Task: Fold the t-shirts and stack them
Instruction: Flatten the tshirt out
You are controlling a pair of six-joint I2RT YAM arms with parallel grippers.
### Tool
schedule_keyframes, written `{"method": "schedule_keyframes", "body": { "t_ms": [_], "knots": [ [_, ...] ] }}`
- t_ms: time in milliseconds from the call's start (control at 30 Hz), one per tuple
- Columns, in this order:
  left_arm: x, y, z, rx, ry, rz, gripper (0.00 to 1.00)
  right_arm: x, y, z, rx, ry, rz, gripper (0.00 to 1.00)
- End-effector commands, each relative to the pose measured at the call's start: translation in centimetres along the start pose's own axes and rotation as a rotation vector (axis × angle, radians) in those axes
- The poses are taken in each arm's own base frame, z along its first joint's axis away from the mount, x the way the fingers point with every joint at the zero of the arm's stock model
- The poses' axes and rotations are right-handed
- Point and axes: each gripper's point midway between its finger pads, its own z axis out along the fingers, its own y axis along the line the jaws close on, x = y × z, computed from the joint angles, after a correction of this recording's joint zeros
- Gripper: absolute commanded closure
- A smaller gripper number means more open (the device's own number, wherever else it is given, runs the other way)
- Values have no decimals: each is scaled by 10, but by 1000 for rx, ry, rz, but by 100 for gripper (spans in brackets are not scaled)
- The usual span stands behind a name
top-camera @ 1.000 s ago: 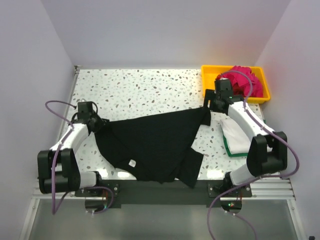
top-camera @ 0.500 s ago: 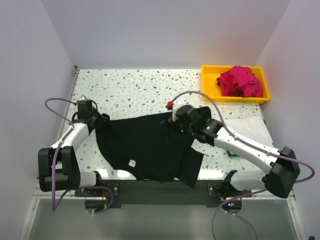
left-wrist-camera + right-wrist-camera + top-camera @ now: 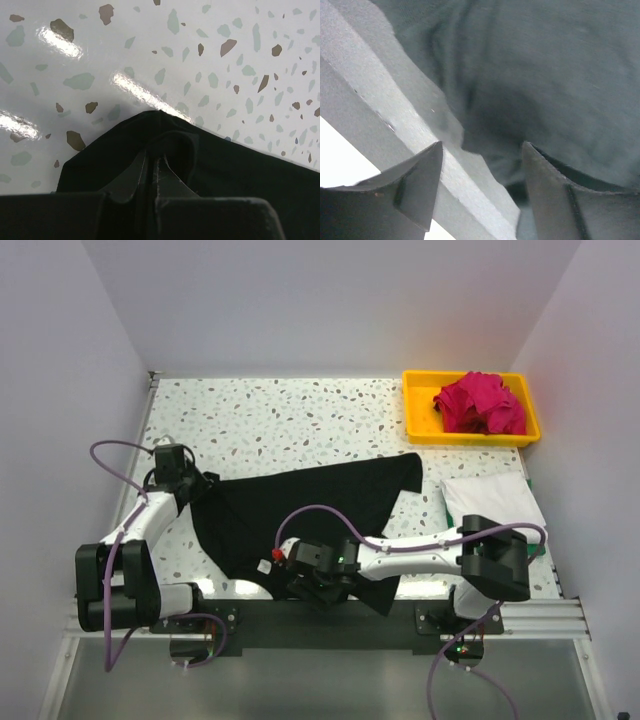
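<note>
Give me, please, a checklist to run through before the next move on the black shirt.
1. Left gripper clamped on black shirt corner: ok.
2. Right gripper open above the shirt's near edge: ok.
3. Shirt edge between its jaws: ok.
4. Shirt spread flat: not ok, it lies skewed and creased.
5. Magenta shirt in tray, out of the way: ok.

yellow tray (image 3: pixel 414 410) on speckled table (image 3: pixel 280 425)
</note>
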Motion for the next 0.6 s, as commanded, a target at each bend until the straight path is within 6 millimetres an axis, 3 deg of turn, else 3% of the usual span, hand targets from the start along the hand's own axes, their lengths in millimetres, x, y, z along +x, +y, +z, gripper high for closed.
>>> {"method": "schedule_keyframes", "body": {
  "t_ms": [0, 133, 300, 400, 467, 500, 567],
  "knots": [
    [-14, -3, -6, 20, -60, 23, 100, -13, 16, 2, -10, -9, 9, 39],
    [-16, -4, -7, 22, -68, 26, 100, -4, 17, 7, 22, 16, -2, 47],
    [-15, -3, -7, 20, -65, 26, 100, -2, 12, 6, 49, 18, 14, 74],
    [-17, -4, -7, 23, -71, 25, 100, -6, 11, 1, 57, 3, 16, 85],
    [-16, -4, -7, 23, -70, 28, 100, -9, 10, -3, 59, -11, 13, 88],
    [-16, -4, -7, 22, -69, 29, 100, -13, 11, -8, 55, -29, 16, 98],
    [-17, -4, -8, 23, -73, 28, 100, -16, 9, -12, 69, -42, 9, 100]
  ]
}}
